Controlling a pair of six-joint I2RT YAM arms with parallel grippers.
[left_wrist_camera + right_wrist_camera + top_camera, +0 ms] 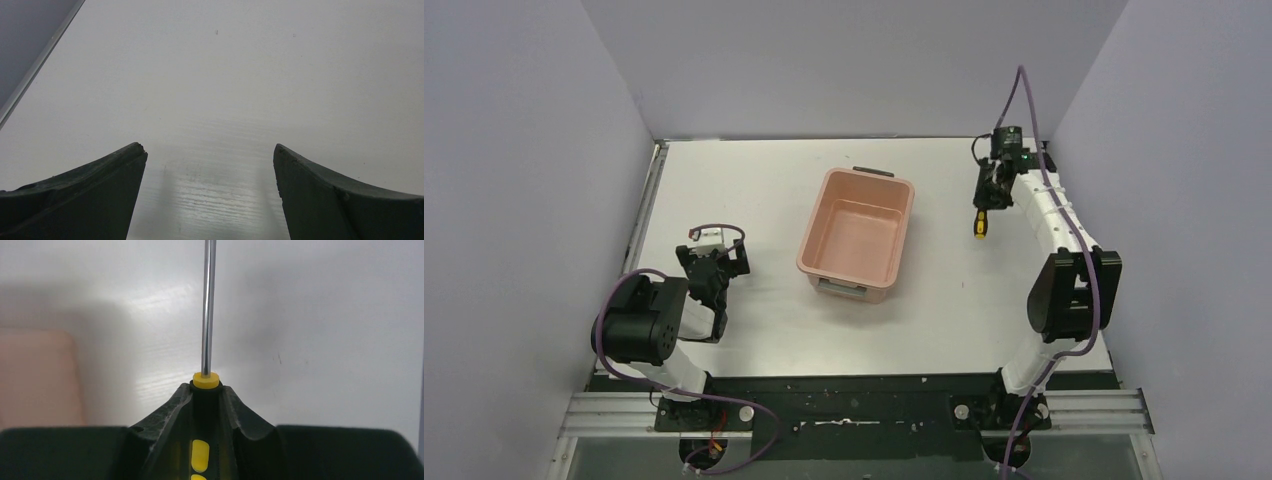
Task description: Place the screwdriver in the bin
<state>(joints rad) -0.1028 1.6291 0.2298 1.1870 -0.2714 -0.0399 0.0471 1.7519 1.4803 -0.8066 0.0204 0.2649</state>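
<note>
The screwdriver [208, 315] is gripped by its handle in the closed right hand [206, 392], well right of the bin [869, 177]. If released early, the bin would be missed. The left hand [210, 165] is held open, empty.

A flat white tabletop [724, 200] with faint grain is enclosed on three sides by plain pale lavender-grey walls [854, 60]. A thin silver metal strip [646, 215] runs along its left edge. At the near edge lies a black base plate [854, 400] speckled with small debris, flanked by ribbed silver aluminium rails [614, 412]
</note>
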